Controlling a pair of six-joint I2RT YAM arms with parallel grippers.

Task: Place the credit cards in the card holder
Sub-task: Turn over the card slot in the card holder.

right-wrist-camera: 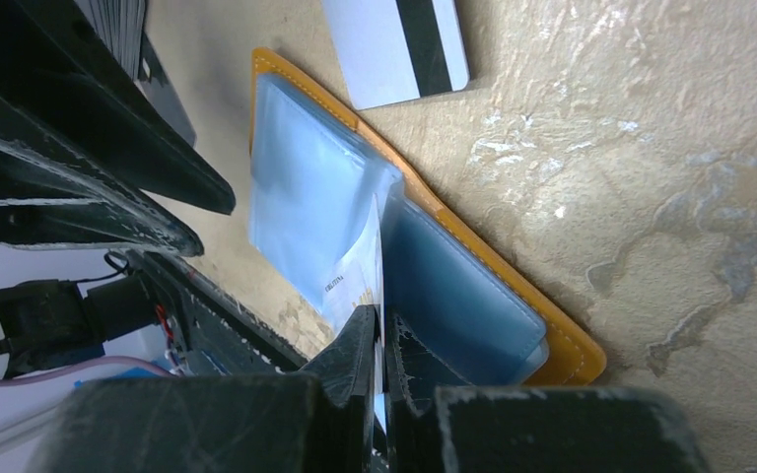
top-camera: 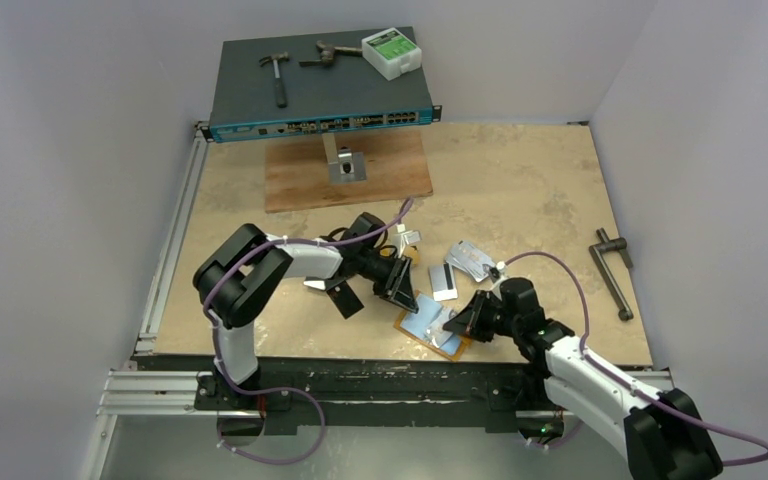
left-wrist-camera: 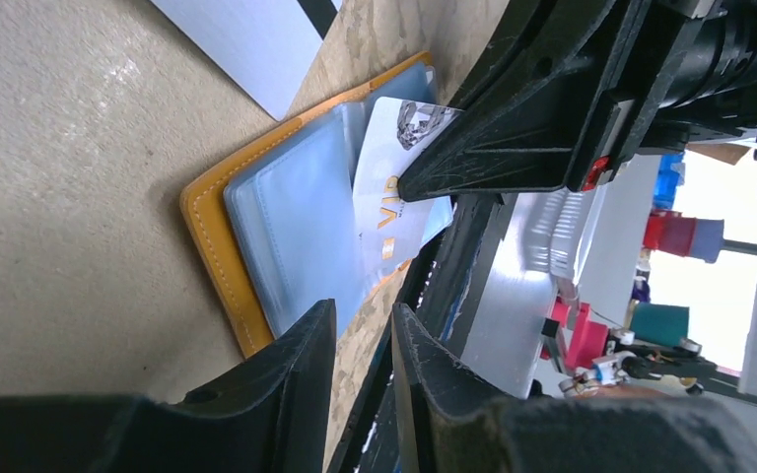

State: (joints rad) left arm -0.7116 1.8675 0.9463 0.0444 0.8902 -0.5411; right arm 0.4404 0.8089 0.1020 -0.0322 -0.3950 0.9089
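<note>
The orange card holder [top-camera: 407, 330] [left-wrist-camera: 212, 236] [right-wrist-camera: 572, 345] lies open near the table's front edge, its clear blue sleeves facing up. My right gripper [top-camera: 460, 322] [right-wrist-camera: 382, 330] is shut on a white credit card [left-wrist-camera: 389, 202] [right-wrist-camera: 355, 281] that lies at a slant, its far end among the sleeves. My left gripper [top-camera: 405, 298] [left-wrist-camera: 365, 330] hovers just left of the holder, its jaws a narrow gap apart with nothing between them. A white card with a dark stripe [top-camera: 443, 280] [right-wrist-camera: 404, 44] lies beside the holder. Further cards [top-camera: 472, 260] are piled behind it.
A black card [top-camera: 345, 298] lies under the left arm. At the back stands a network switch [top-camera: 320, 100] carrying a hammer [top-camera: 276, 75] and a white-green box [top-camera: 390, 52]. A wooden board [top-camera: 345, 175] lies in front of it, and a metal crank [top-camera: 615, 272] at the right.
</note>
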